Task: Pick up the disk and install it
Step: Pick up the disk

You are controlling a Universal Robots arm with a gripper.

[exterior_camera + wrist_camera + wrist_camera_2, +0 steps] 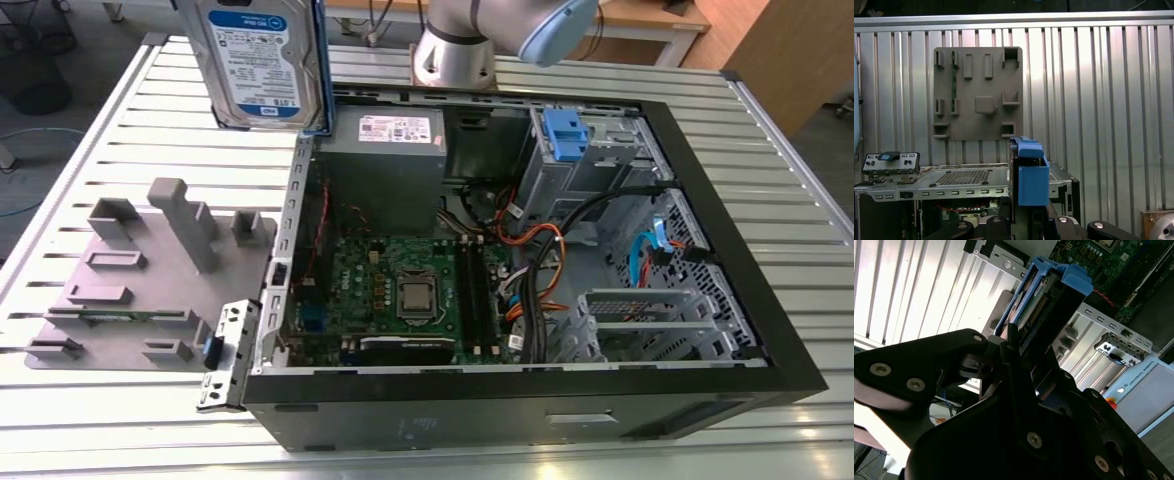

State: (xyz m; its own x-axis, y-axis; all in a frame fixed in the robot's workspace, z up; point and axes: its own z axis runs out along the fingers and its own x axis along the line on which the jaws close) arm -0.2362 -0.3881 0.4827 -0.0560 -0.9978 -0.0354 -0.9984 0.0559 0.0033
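Observation:
The disk (260, 60) hangs upright in the air above the slatted table, just outside the open computer case's (747, 290) far corner on the exterior view's left. Its blue-and-white label faces the camera and a blue rail runs down its side. In both wrist views the disk (1036, 300) with its blue rail (1032, 182) stands between the black fingers of my gripper (1013, 340), which is shut on it. The gripper (1024, 222) sits at the disk's near end.
Inside the case lie a green motherboard (400, 290), a grey power-supply box (387, 135), loose cables (561, 250) and a silver cage with a blue latch (567, 135). A grey fixture board (147, 270) lies on the exterior view's left. The arm's base (454, 50) stands behind the case.

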